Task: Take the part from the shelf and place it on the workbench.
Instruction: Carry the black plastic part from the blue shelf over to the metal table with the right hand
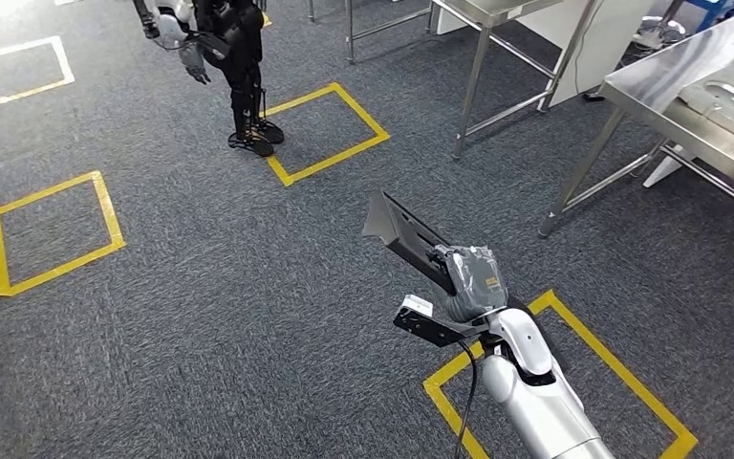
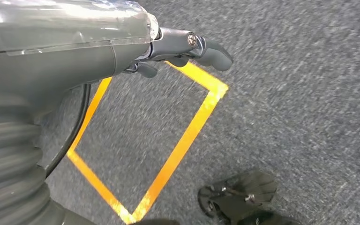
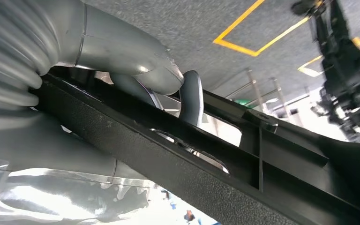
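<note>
From the head view I judge the carry is under way: the part is off the shelf and not yet on the workbench [image 1: 717,91], which sits at about two o'clock, well apart; the next move calls for turning toward it and walking before any lowering. My right hand [image 1: 470,279] is raised ahead at five o'clock, wrapped round the part [image 1: 403,234], a long black moulded piece that juts out toward eleven o'clock from the grip; the silver forearm rises from the bottom edge over a yellow floor square [image 1: 573,330]. Another robot [image 1: 234,57] stands at eleven o'clock on the carpet.

From the left wrist view the left hand [image 2: 187,49] hangs over the carpet and a taped square [image 2: 187,136]; nothing lies in it, and the fingertips show beyond the cover, so I can tell that the fingers are spread, not curled.

From the right wrist view the thumb [image 3: 191,96] hooks over the part's edge and the black ribbed body [image 3: 243,178] runs away from the palm; the hold looks firm.
</note>
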Tool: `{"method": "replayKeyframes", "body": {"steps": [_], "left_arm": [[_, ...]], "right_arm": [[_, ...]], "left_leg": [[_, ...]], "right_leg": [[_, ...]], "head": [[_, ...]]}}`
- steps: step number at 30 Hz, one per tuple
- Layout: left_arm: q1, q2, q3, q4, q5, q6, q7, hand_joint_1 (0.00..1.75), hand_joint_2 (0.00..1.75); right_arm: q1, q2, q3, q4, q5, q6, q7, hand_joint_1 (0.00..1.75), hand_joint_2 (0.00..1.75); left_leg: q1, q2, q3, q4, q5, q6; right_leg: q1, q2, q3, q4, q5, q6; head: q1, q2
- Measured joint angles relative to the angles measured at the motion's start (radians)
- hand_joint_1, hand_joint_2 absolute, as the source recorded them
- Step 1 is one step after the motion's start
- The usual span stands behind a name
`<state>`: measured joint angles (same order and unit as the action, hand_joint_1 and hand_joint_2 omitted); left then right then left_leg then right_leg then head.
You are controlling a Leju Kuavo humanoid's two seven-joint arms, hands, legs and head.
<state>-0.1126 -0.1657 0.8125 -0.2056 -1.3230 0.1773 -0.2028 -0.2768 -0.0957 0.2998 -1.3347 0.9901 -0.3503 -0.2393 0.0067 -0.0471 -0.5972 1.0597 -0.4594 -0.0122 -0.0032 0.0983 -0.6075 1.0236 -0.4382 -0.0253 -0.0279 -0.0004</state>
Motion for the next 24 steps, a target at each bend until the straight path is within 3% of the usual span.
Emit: {"method": "replayKeyframes", "body": {"steps": [2, 4, 6, 8, 10, 11, 12, 13, 14, 16, 17, 19, 20, 22, 24], "left_arm": [[0.001, 0.001, 0.001, 0.000, -0.004, 0.001, -0.001, 0.00, 1.75], [0.000, 0.000, 0.002, 0.000, -0.010, 0.001, -0.001, 0.00, 1.75], [-0.001, -0.001, 0.002, 0.000, -0.017, 0.001, 0.000, 0.00, 1.75], [0.000, -0.003, 0.002, 0.000, -0.023, 0.000, 0.002, 0.00, 1.75], [0.001, -0.004, 0.002, 0.000, -0.026, 0.000, 0.005, 0.00, 1.75], [0.001, -0.005, 0.002, 0.000, -0.027, 0.000, 0.007, 0.00, 1.75], [0.000, -0.007, 0.002, 0.000, -0.027, 0.000, 0.009, 0.00, 1.75], [0.000, -0.009, 0.002, 0.000, -0.027, 0.000, 0.010, 0.00, 1.75], [-0.001, -0.010, 0.002, 0.000, -0.026, 0.000, 0.011, 0.00, 1.75], [-0.001, -0.012, 0.002, 0.000, -0.026, 0.001, 0.012, 0.00, 1.75], [-0.002, -0.012, 0.002, 0.000, -0.025, 0.002, 0.012, 0.00, 1.75], [-0.004, -0.012, 0.002, 0.000, -0.025, 0.002, 0.012, 0.00, 1.75], [-0.006, -0.013, 0.002, 0.000, -0.025, 0.002, 0.012, 0.00, 1.75], [-0.010, -0.014, 0.002, 0.000, -0.024, 0.002, 0.012, 0.00, 1.75], [-0.008, -0.014, 0.002, 0.000, -0.023, 0.001, 0.012, 0.00, 1.75]], "right_arm": [[-0.003, 0.006, 0.000, 0.008, -0.002, 0.000, 0.001, 1.75, 1.75], [0.004, 0.008, -0.001, 0.013, -0.003, -0.003, 0.003, 1.75, 1.75], [0.013, 0.008, -0.005, 0.013, -0.004, -0.007, 0.003, 1.75, 1.75], [0.023, 0.008, -0.011, 0.013, -0.006, -0.014, 0.000, 1.75, 1.75], [0.039, 0.005, -0.021, 0.013, -0.011, -0.021, -0.005, 1.75, 1.75], [0.049, 0.003, -0.026, 0.013, -0.014, -0.023, -0.008, 1.75, 1.75], [0.058, 0.000, -0.031, 0.013, -0.017, -0.025, -0.010, 1.75, 1.75], [0.063, -0.003, -0.036, 0.013, -0.019, -0.025, -0.013, 1.75, 1.75], [0.066, -0.005, -0.041, 0.013, -0.021, -0.025, -0.015, 1.75, 1.75], [0.066, -0.009, -0.048, 0.012, -0.025, -0.025, -0.019, 1.75, 1.75], [0.067, -0.012, -0.052, 0.012, -0.027, -0.025, -0.022, 1.75, 1.75], [0.074, -0.018, -0.060, 0.012, -0.033, -0.026, -0.025, 1.75, 1.75], [0.078, -0.021, -0.064, 0.011, -0.035, -0.026, -0.027, 1.75, 1.75], [0.081, -0.025, -0.068, 0.009, -0.038, -0.026, -0.031, 1.75, 1.75], [0.082, -0.026, -0.069, 0.008, -0.038, -0.026, -0.032, 1.75, 1.75]], "left_leg": [[-0.001, -0.020, 0.018, -0.041, 0.004, 0.006], [0.000, 0.000, 0.024, -0.053, 0.010, 0.016], [0.005, 0.023, 0.031, -0.069, 0.018, 0.029], [0.004, 0.047, 0.034, -0.075, 0.020, 0.035], [0.005, 0.073, 0.034, -0.074, 0.017, 0.035], [0.005, 0.085, 0.035, -0.074, 0.015, 0.034], [0.006, 0.098, 0.036, -0.072, 0.012, 0.031], [0.007, 0.109, 0.038, -0.071, 0.009, 0.028], [0.005, 0.121, 0.040, -0.068, 0.005, 0.022], [0.000, 0.143, 0.045, -0.062, -0.006, 0.010], [-0.003, 0.153, 0.048, -0.060, -0.010, 0.003], [-0.002, 0.175, 0.055, -0.061, -0.015, -0.009], [0.000, 0.172, 0.058, -0.056, -0.022, -0.015], [0.005, 0.130, 0.036, 0.004, -0.063, -0.024], [0.007, 0.080, -0.025, 0.134, -0.124, -0.025]], "right_leg": [[-0.003, 0.020, -0.007, 0.001, 0.002, 0.012], [-0.006, 0.026, -0.010, -0.001, 0.004, 0.024], [-0.003, -0.019, -0.026, 0.033, -0.020, 0.033], [-0.004, -0.072, -0.080, 0.142, -0.079, 0.042], [-0.012, -0.086, -0.138, 0.255, -0.118, 0.052], [-0.016, -0.089, -0.146, 0.268, -0.112, 0.057], [-0.020, -0.095, -0.133, 0.242, -0.089, 0.060], [-0.024, -0.107, -0.103, 0.183, -0.057, 0.063], [-0.024, -0.134, -0.065, 0.111, -0.028, 0.065], [-0.018, -0.168, -0.016, 0.013, 0.001, 0.056], [-0.013, -0.173, -0.010, -0.002, 0.000, 0.049], [-0.008, -0.146, -0.013, -0.001, 0.000, 0.034], [-0.010, -0.135, -0.011, -0.003, 0.001, 0.028], [-0.014, -0.112, -0.007, -0.007, 0.003, 0.016], [-0.013, -0.088, -0.006, -0.008, 0.003, 0.009]], "head": [[0.000, 0.000], [0.000, 0.000], [0.000, 0.000], [0.000, 0.000], [0.000, 0.000], [0.000, 0.000], [0.000, 0.000], [0.000, 0.000], [0.000, 0.000], [0.000, 0.000], [0.000, 0.000], [0.000, 0.000], [0.000, 0.000], [0.000, 0.000], [0.000, 0.000]]}}
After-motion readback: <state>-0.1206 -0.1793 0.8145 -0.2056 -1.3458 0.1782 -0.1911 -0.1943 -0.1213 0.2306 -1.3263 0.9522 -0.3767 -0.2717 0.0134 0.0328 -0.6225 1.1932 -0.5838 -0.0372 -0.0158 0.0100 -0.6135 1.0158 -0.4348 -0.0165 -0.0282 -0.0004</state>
